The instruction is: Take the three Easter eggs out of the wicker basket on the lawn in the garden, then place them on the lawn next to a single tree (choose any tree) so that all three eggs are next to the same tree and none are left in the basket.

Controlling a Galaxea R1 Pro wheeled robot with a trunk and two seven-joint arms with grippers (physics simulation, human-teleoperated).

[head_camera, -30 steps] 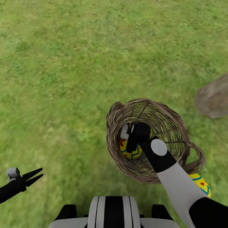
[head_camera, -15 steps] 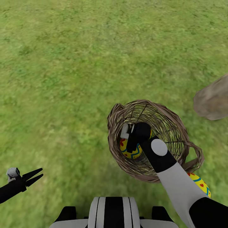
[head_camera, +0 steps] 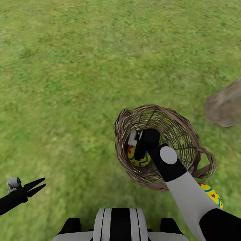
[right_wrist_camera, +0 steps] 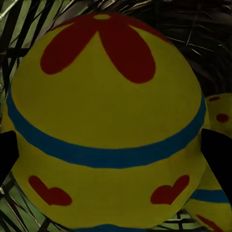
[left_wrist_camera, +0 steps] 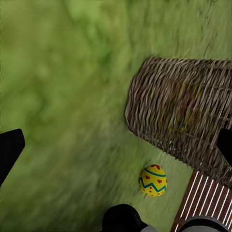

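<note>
Now our right gripper sits inside the wicker basket, jaws flanking the flower egg; we cannot tell whether they grip it. We should squeeze evenly and lift straight, clearing the rim. Our left gripper idles, jaws apart.

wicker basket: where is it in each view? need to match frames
Head view: wicker basket right of centre on the lawn, the right gripper reaching inside.
Left wrist view: its woven wall, seen from outside.
Right wrist view: dark weave behind a flower egg.
Shared landmark: the wicker weave.
</note>
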